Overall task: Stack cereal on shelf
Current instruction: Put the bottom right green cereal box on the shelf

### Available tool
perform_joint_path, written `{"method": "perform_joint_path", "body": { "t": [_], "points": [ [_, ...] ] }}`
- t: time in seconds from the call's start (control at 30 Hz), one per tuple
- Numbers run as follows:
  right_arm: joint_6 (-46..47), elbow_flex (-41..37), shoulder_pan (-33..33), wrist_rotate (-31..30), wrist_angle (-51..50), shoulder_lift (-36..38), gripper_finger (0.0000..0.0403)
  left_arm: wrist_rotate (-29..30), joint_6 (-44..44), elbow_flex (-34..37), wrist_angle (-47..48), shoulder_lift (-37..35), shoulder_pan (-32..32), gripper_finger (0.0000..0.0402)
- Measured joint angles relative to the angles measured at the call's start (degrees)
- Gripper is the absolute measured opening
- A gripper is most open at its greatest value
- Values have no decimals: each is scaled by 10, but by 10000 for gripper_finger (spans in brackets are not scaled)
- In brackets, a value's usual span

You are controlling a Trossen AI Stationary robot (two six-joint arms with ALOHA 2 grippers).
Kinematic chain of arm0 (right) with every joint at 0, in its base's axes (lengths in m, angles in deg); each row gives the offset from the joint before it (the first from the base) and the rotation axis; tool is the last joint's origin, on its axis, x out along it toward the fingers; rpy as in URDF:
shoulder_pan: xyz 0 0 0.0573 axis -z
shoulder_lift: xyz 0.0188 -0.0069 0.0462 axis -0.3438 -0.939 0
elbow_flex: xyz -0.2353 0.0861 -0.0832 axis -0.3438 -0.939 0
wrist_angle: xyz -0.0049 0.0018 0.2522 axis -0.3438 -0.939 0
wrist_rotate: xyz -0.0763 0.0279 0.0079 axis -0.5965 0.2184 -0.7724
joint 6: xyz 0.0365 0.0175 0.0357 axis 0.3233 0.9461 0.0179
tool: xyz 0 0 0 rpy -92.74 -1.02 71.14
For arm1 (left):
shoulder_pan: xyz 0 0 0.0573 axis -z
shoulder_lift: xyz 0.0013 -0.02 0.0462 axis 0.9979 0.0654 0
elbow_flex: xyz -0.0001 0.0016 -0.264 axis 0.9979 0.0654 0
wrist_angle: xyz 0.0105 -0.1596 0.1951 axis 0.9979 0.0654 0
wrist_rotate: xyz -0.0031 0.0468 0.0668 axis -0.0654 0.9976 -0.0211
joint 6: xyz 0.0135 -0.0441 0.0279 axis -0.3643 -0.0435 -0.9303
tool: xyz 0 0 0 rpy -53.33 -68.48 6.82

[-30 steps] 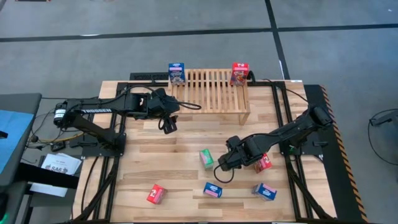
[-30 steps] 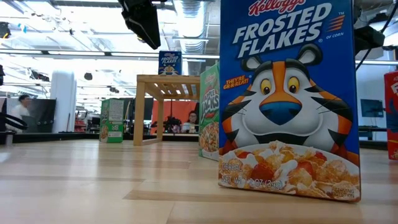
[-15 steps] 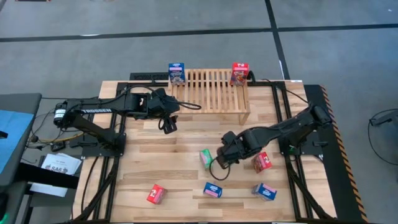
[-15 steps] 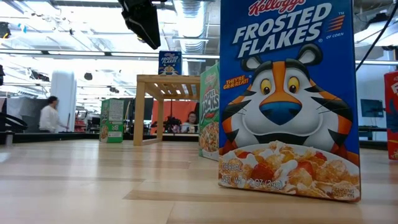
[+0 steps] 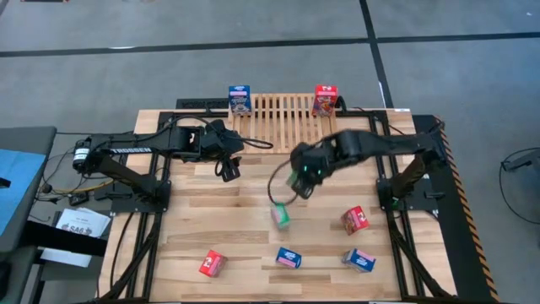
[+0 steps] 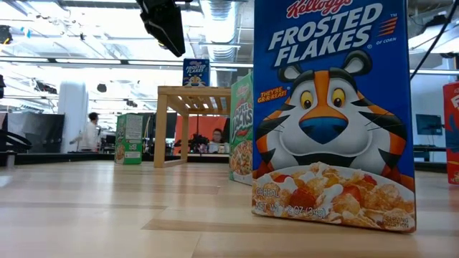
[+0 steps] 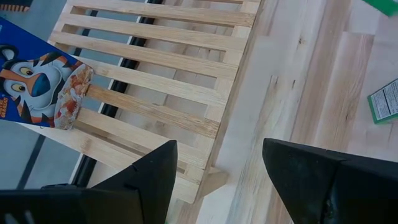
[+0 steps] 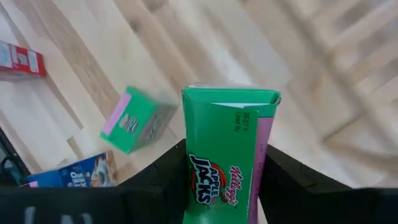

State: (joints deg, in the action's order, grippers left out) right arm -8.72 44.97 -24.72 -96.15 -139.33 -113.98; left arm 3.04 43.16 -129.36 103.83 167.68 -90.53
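Along the table's front edge lie a red box point(image 5: 211, 263) and two blue boxes point(image 5: 288, 257), with another red box point(image 5: 355, 219) and a loose green box point(image 5: 281, 216) just behind them, none shelved yet. Mid-table, the right gripper point(image 5: 302, 179) is clamped on a green Apple Jacks box point(image 8: 227, 155), carried above the planks short of the shelf point(image 5: 287, 127). The left gripper point(image 5: 229, 169) hovers by the shelf's front left corner, fingers apart and empty. Farthest back, one blue box point(image 5: 240, 99) and one red box point(image 5: 325, 99) stand on the shelf, so most of the job remains. From overhead the carried box is barely discernible, and a ninth box, a green one on the table left of the shelf, is hidden by the left arm.
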Motion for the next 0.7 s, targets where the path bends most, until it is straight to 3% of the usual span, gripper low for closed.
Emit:
{"method": "perform_joint_path", "body": {
  "t": [0.33, 0.7],
  "points": [
    [-262, 106, 120, 2, -13, 0, 186, 0, 0, 0, 0, 0, 0, 227],
    [-564, 133, 241, 2, 59, -3, 190, 0, 0, 0, 0, 0, 0, 227]
  ]
}}
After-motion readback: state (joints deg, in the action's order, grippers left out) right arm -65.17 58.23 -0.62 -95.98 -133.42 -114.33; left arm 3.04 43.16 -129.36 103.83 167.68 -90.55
